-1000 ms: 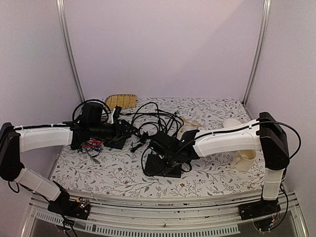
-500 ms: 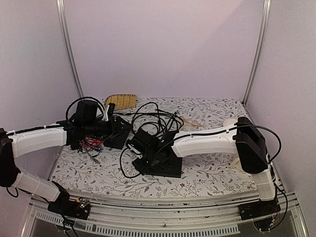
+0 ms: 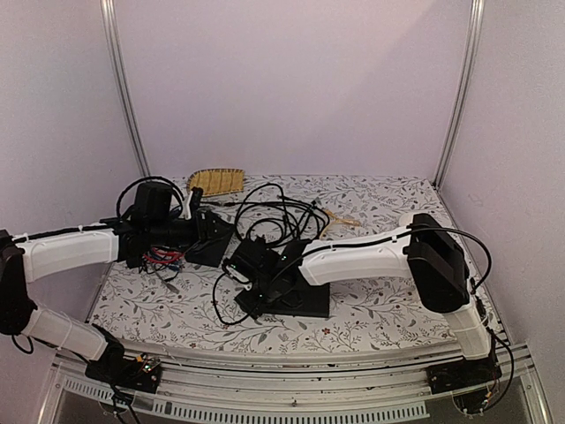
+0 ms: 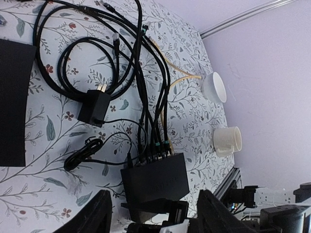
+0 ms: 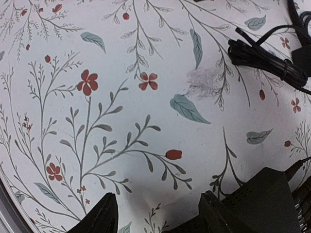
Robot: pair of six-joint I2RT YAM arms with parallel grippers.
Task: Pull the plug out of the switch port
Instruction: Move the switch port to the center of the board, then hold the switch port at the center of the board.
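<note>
Top external shows the right arm stretched low and leftward across the table (image 3: 380,314). The right gripper (image 5: 158,196) is spread open and empty, just beside the switch (image 4: 155,177) mid-table. The left gripper (image 4: 153,199) reaches rightward, also open and empty. Cables (image 4: 146,97) sit plugged into the switch.

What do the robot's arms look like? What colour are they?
The left arm and the right arm both have smooth white tube-shaped shells with chunky black joints between them. A thin black cable runs along the top of each. Each arm ends in two flat black fingers.
</note>
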